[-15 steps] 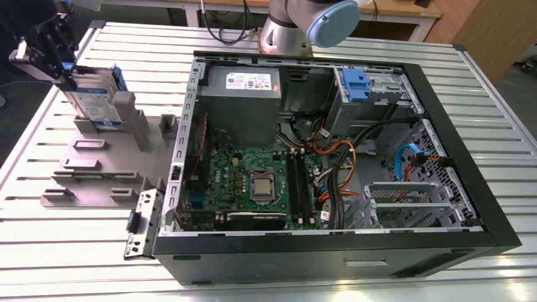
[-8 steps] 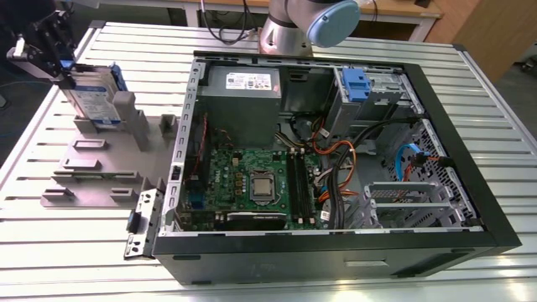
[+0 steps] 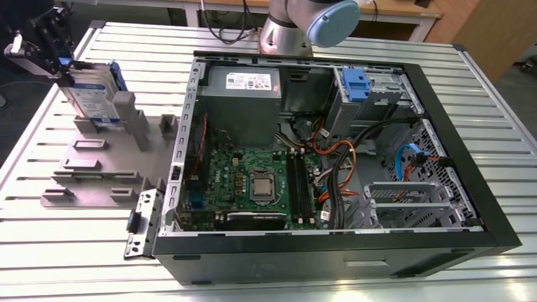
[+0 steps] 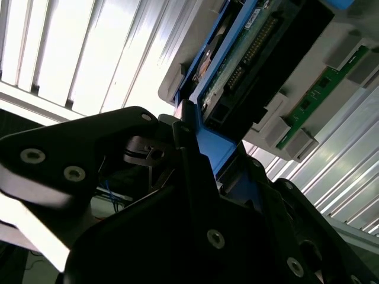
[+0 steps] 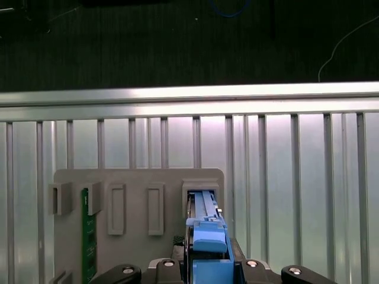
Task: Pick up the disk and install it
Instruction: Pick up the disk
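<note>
Gripper (image 4: 216, 148) sits right up against the lens in the second wrist view. Its black fingers (image 4: 186, 136) are closed in on the blue carrier end of the disk (image 4: 260, 41), one on each side, so it's got a proper hold. The first wrist view shows the same thing, with that blue end poking up between the jaws.

In the exterior view the disk (image 3: 92, 94) stands on edge at the far left. Its lower end is down in the end slot of a grey fixture (image 3: 92, 163) on the slatted aluminium table (image 3: 67, 251). Can't tell whether it's fully seated or lifted a hair. A green memory stick (image 5: 89, 236) sits in another slot of that fixture.

The open PC case (image 3: 470, 189) lies just beside the fixture. Its blue bracket (image 3: 356, 85) on the drive bay is well apart from the disk, with the grey power supply (image 3: 243, 82) between them.
</note>
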Robot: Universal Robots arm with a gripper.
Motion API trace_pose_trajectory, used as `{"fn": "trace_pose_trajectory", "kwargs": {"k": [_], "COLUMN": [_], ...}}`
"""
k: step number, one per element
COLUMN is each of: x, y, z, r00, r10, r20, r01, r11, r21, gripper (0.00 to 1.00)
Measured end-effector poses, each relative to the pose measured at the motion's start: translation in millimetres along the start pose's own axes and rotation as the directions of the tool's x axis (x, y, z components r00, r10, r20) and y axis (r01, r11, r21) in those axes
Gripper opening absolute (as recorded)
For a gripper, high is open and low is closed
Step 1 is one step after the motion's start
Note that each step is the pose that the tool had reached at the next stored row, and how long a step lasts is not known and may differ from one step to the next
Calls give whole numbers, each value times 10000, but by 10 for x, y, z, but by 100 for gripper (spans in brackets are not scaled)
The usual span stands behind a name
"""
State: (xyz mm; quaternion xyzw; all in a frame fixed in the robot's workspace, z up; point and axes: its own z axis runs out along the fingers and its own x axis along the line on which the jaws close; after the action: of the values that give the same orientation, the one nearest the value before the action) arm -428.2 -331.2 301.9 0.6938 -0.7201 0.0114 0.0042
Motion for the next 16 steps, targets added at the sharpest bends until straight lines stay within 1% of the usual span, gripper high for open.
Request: {"fn": "trace_pose_trajectory", "kwargs": {"k": [16], "x": [2], "y": [-1], "z": [-91], "r00": [10000], "r10": [0], "r20": [0], "r01": [0], "r11": [10000], "r21": [0], "gripper": [36]}}
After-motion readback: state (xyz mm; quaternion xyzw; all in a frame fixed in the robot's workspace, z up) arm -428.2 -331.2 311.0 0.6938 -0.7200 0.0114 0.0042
